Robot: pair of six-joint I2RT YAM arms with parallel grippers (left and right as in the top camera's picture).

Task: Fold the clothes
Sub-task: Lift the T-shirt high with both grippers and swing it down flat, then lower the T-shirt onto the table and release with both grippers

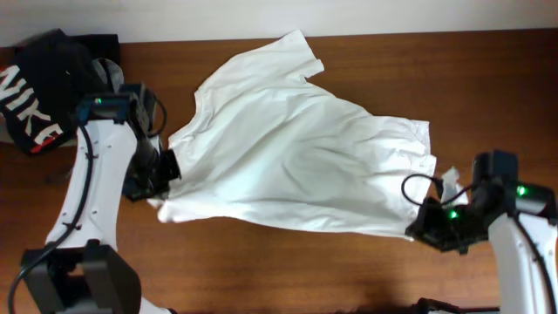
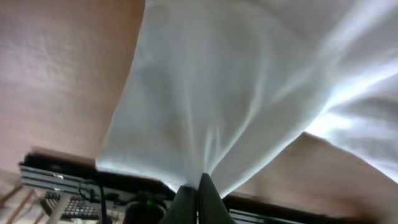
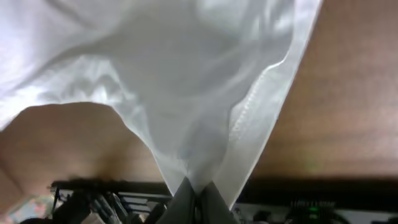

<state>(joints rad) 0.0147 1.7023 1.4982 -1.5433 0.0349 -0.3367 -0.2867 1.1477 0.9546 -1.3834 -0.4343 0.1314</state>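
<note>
2 wrist views, soft and blurry. Bottom edge cuts off the left gripper (image 2: 199, 193), tips lost in the white shirt (image 2: 249, 81); right gripper (image 3: 194, 196) likewise. Overhead, the black garment (image 1: 39, 83) runs off the left edge.

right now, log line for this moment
left gripper: shut on white shirt | right gripper: shut on white shirt | black garment: beside left arm

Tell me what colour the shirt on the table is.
The shirt is plain white, clearest in the overhead view.
</note>
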